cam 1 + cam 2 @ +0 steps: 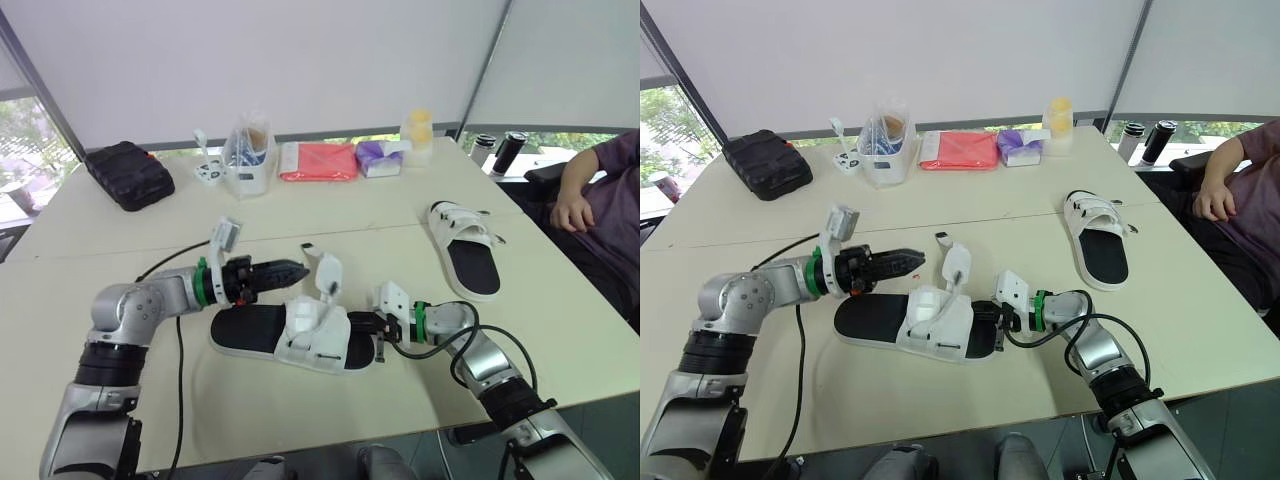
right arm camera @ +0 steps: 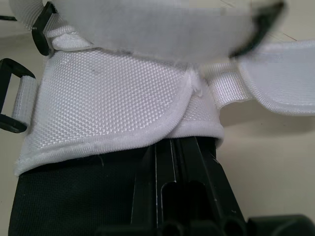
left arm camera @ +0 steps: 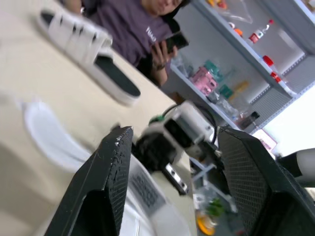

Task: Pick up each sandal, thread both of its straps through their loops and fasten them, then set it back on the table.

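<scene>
Webbing over a flat black footbed makes the near sandal look light, with a sole stiff enough to hold by its edge and limp white straps that will flop unless pinched near their tips. It lies in the middle of the tabletop, its straps standing open and one of its black loops empty. The sole rim seems the safest place to steady it, and each strap's free end the place to pull. The right gripper sits at the sandal's end with its fingers drawn together, apparently resting on the sole under the white upper. The left gripper hovers just beside the raised strap, half open and holding nothing. The far sandal lies well apart, near a seated person. At the back edge a clear tub holds small items I cannot identify.
</scene>
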`<state>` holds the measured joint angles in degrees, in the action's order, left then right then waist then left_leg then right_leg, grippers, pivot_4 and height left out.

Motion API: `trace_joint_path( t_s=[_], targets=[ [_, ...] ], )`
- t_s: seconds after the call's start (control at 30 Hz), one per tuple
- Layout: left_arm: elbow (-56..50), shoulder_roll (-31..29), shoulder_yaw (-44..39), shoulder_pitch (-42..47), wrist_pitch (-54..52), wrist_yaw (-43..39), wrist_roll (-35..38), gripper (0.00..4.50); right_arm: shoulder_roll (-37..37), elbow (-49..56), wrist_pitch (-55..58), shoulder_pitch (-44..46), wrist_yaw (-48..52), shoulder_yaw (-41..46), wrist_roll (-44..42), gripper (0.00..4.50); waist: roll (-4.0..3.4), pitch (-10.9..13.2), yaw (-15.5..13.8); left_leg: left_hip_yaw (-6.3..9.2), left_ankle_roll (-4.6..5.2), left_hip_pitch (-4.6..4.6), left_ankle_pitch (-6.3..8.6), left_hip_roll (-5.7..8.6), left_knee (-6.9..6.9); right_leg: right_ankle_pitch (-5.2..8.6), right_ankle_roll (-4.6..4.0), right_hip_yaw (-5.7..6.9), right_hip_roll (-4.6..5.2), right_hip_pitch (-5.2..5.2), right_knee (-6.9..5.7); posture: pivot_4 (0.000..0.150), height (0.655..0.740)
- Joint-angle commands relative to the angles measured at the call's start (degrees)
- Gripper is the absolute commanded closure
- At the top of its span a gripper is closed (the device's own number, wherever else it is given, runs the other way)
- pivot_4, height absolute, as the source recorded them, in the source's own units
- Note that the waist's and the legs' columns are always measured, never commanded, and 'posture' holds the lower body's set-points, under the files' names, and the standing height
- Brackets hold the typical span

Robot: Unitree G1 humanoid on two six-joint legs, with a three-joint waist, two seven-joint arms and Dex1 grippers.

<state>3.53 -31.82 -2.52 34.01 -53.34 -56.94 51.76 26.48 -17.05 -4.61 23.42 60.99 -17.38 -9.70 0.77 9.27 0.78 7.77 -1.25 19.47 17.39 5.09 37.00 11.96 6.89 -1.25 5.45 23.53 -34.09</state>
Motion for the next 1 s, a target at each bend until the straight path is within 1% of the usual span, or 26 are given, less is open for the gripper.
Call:
trace_joint_path(
  t_s=[0.03,0.13,0.27,0.37,0.4,0.5,0.53,0.57,0.63,0.73,0.87,1.0],
  targets=[
    [-0.01,-1.46,4.27,2.93,7.85,-2.11,-8.96,1.59,1.06,-4.04,2.86,-2.46,-1.27,-1.77,4.70,4.50,0.00,0.00,-0.02,0.00,0.00,0.00,0.00,0.00,0.00,0.00,0.00,0.00,0.00,-0.01,0.00,0.150,0.7400],
    [2.25,-0.93,7.18,4.68,9.84,-4.17,-12.53,1.59,0.90,-4.41,2.76,-2.33,-1.30,-1.82,4.78,4.50,-0.01,-0.01,0.02,-0.02,-0.01,-0.01,0.00,0.01,0.00,0.00,0.00,-0.01,0.01,-0.02,0.01,0.150,0.7400],
    [4.84,0.90,14.23,9.37,16.43,-8.57,-20.53,1.59,0.50,-4.87,2.73,-1.85,-1.30,-1.92,4.92,4.50,0.17,0.09,-0.05,0.00,0.00,0.00,0.00,0.01,0.01,0.00,0.01,0.02,0.00,-0.04,0.01,0.150,0.7400],
    [1.35,-1.16,19.70,9.32,23.92,-15.63,-26.04,1.59,0.33,-4.76,2.79,-1.82,-1.49,-1.91,4.96,4.50,0.13,0.10,0.33,-0.03,0.00,0.00,0.00,0.01,-0.01,0.00,0.01,0.01,0.01,-0.03,0.03,0.150,0.7400],
    [0.09,-1.94,21.04,9.16,24.99,-17.89,-26.90,1.59,0.30,-4.74,2.78,-1.85,-1.55,-1.89,4.96,4.50,0.13,0.10,0.42,-0.04,0.00,-0.01,0.00,0.00,-0.05,-0.01,0.02,0.00,0.01,-0.01,0.03,0.150,0.7400],
    [-2.48,-2.71,21.30,8.94,20.42,-21.51,-24.02,1.59,0.26,-4.83,2.72,-1.91,-1.70,-1.82,4.95,4.50,0.12,0.11,0.28,-0.03,0.00,0.00,0.00,-0.02,-0.11,-0.01,0.02,0.01,0.00,0.04,0.02,0.150,0.7400],
    [-2.46,-3.17,22.18,9.06,19.76,-23.86,-23.82,1.59,0.23,-4.84,2.68,-2.03,-1.73,-1.83,4.98,4.50,0.13,0.11,0.23,-0.03,0.00,0.01,0.00,-0.02,-0.10,0.00,0.02,0.01,0.00,0.03,0.02,0.150,0.7400],
    [-2.36,-3.48,22.83,9.14,19.59,-25.55,-24.02,1.59,0.21,-4.83,2.65,-2.12,-1.76,-1.83,5.00,4.50,0.13,0.12,0.24,-0.02,0.01,0.01,0.00,-0.02,-0.07,0.01,0.02,0.01,0.00,0.01,0.02,0.150,0.7400],
    [-0.52,-3.08,24.48,9.51,21.76,-26.97,-26.75,1.59,0.19,-4.82,2.66,-2.22,-1.81,-1.84,4.96,4.50,0.12,0.12,0.21,-0.02,0.01,0.00,0.00,-0.02,-0.06,0.02,0.02,0.01,0.00,-0.01,0.02,0.150,0.7400],
    [3.04,-0.39,25.51,10.51,23.43,-27.07,-28.86,1.59,-0.01,-4.86,2.78,-2.10,-1.93,-1.91,4.98,4.50,0.14,0.13,0.17,-0.01,0.02,-0.01,0.00,-0.01,-0.05,0.03,0.03,0.01,-0.01,-0.02,0.02,0.150,0.7400],
    [8.89,4.73,27.25,12.68,25.33,-26.08,-32.33,1.59,0.03,-4.63,2.80,-2.39,-2.02,-1.84,5.01,4.50,0.16,0.13,0.10,-0.01,0.02,0.00,0.00,-0.01,-0.02,0.02,0.04,0.02,-0.01,-0.02,0.02,0.150,0.7400],
    [12.89,7.86,28.35,14.52,26.49,-26.78,-34.77,1.59,-0.02,-4.47,2.92,-2.49,-2.25,-1.77,4.99,4.50,0.15,0.13,0.19,-0.01,0.02,0.00,0.00,-0.01,-0.02,0.01,0.05,0.02,-0.01,-0.02,0.02,0.150,0.7400]
  ],
)
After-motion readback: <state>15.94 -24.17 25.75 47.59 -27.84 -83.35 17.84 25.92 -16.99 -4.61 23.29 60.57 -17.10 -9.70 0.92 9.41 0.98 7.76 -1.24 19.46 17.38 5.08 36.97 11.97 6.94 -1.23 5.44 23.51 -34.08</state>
